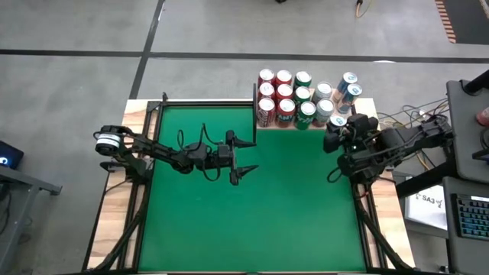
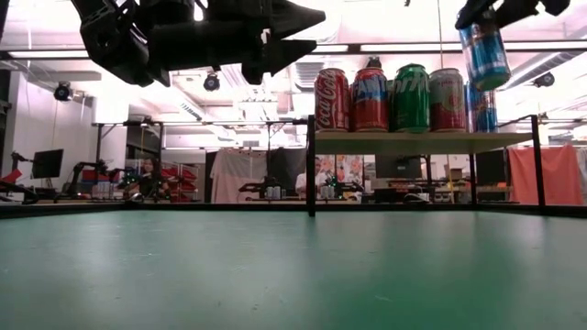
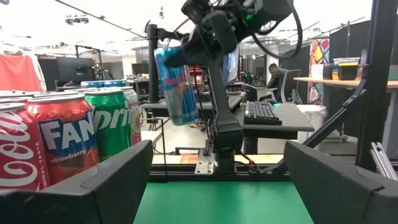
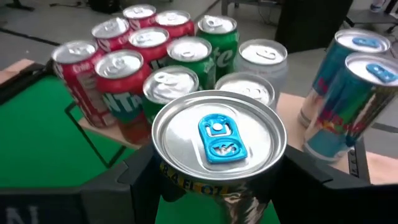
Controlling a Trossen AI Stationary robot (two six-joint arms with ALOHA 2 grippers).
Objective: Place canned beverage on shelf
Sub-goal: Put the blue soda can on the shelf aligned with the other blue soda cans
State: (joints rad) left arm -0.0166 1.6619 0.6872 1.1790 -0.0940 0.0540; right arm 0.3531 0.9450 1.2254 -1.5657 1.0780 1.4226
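Note:
My right gripper is shut on a tall blue-and-silver can with a blue tab, up in the air near the right end of the shelf. The shelf is a light-wood board on black posts at the table's far edge. On it stand red, green and silver cans and two blue cans, each on its base. My left gripper hovers open over the middle of the green table, its fingers pointing toward the table's right side with nothing between them. My right gripper pinches the blue can's wall just below the top rim, one finger on each side. The can hangs below the gripper, top up and slightly tilted, lifted clear of the table and the shelf.
The shelf's board is nearly filled with cans; its black posts stand on the table's far edge. A desk with a keyboard and cables lies beyond the table's right side. Open green felt stretches toward the near edge.

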